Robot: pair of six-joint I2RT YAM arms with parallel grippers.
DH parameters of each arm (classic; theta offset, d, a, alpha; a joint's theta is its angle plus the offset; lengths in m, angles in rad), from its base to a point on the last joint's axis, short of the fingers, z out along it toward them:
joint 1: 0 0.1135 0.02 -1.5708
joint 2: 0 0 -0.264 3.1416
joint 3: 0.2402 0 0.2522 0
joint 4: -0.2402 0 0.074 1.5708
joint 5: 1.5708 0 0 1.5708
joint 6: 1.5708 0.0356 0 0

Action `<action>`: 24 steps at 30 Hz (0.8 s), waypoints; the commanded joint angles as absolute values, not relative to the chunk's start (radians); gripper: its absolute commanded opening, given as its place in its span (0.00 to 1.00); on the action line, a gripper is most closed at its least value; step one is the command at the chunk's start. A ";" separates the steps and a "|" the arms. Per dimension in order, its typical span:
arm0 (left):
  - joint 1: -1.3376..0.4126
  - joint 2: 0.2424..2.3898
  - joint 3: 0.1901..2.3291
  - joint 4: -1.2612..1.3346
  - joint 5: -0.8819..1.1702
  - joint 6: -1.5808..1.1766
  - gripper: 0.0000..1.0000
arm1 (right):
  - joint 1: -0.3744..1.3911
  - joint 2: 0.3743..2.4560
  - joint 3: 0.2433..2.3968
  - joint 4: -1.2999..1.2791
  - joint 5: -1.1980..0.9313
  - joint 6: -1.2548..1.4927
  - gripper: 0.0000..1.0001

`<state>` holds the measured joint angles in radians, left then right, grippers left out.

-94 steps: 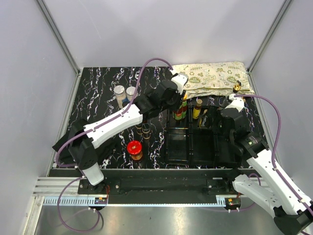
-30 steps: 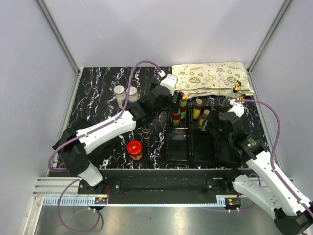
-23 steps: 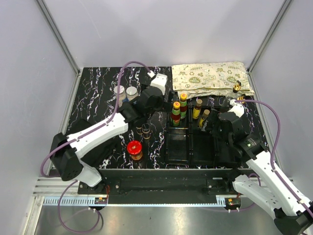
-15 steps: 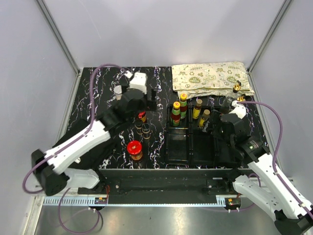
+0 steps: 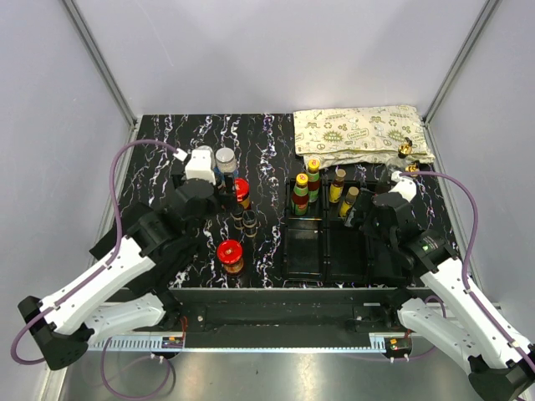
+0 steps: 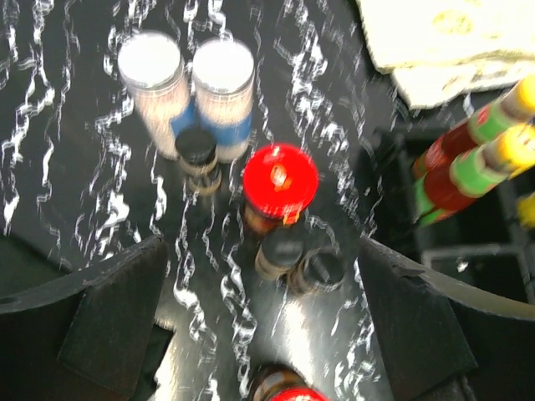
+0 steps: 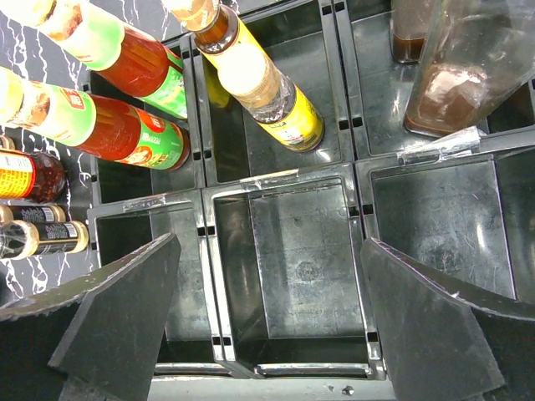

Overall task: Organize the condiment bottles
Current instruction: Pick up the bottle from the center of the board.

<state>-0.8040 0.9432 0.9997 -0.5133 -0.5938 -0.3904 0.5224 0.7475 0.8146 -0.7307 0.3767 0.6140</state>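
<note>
Both claws are held wide open and empty, the left gripper (image 6: 261, 246) above the loose cluster at centre left of the top view, the right gripper (image 7: 269, 242) above a bare compartment of the black tray (image 7: 276, 178). The red-lidded jar (image 6: 280, 177) is stood upright, long axis vertical, lid toward the camera, with 2 black-capped bottles (image 6: 282, 246) just beside it. These could be toppled by the closing claw if the jar is gripped, since little room is left around it.
</note>
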 commanded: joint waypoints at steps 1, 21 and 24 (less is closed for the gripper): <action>-0.801 0.908 0.953 -0.555 -0.543 -0.486 0.99 | 0.518 0.749 0.815 -0.710 0.380 0.597 1.00; -0.804 1.178 0.845 -0.410 -0.255 -0.621 0.95 | 0.518 0.753 0.795 -0.698 0.394 0.581 1.00; -0.810 1.199 0.844 -0.399 -0.245 -0.629 0.93 | 0.518 0.759 0.792 -0.693 0.399 0.577 1.00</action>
